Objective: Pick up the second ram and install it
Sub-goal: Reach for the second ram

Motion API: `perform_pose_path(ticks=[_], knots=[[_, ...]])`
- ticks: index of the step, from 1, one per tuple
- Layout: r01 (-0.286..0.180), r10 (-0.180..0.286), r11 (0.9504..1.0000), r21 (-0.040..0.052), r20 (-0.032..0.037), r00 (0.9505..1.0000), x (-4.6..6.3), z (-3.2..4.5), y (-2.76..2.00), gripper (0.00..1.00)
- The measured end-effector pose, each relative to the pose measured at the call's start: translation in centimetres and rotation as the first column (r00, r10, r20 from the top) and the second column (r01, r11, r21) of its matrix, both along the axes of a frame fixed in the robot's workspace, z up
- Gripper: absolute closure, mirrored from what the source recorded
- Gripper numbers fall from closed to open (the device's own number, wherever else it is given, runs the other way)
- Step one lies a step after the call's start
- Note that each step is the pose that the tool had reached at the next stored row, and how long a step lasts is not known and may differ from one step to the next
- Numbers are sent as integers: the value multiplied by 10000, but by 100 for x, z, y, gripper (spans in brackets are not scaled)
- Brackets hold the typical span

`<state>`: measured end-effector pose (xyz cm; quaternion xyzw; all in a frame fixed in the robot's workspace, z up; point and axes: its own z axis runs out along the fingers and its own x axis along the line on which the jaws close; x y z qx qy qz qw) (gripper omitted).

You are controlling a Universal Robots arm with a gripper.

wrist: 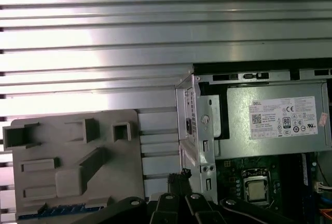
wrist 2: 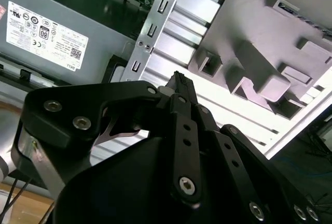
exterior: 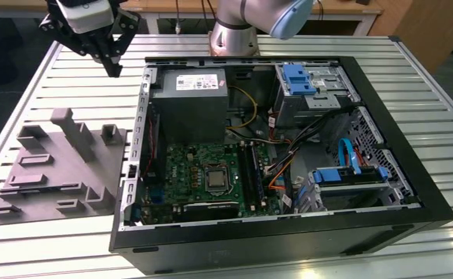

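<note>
Hovering above the slatted metal table (exterior: 40,87), the jaws sit pinched together.

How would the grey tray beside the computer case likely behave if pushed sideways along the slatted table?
The tray looks like a rigid one-piece moulding, so it should move whole, not flex. Its broad flat base makes tipping unlikely. No clamps show on it, so on the smooth metal table it would probably slide easily.

My exterior view looks steeply down on the computer case (exterior: 288,238). Both wrist views look past the gripper (wrist 2: 177,79) (wrist: 179,175) and share the case's power supply (wrist 2: 46,37) (wrist: 275,120).
</note>
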<state>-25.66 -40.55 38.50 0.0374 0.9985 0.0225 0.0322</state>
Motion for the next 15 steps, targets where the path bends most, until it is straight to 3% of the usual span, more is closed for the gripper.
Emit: perform_pose_path(ticks=[9,15], knots=[[0,0,10000,-1,3,10000,-155,-40,-68,90],[0,0,10000,0,19,10000,-347,-67,-86,90]])
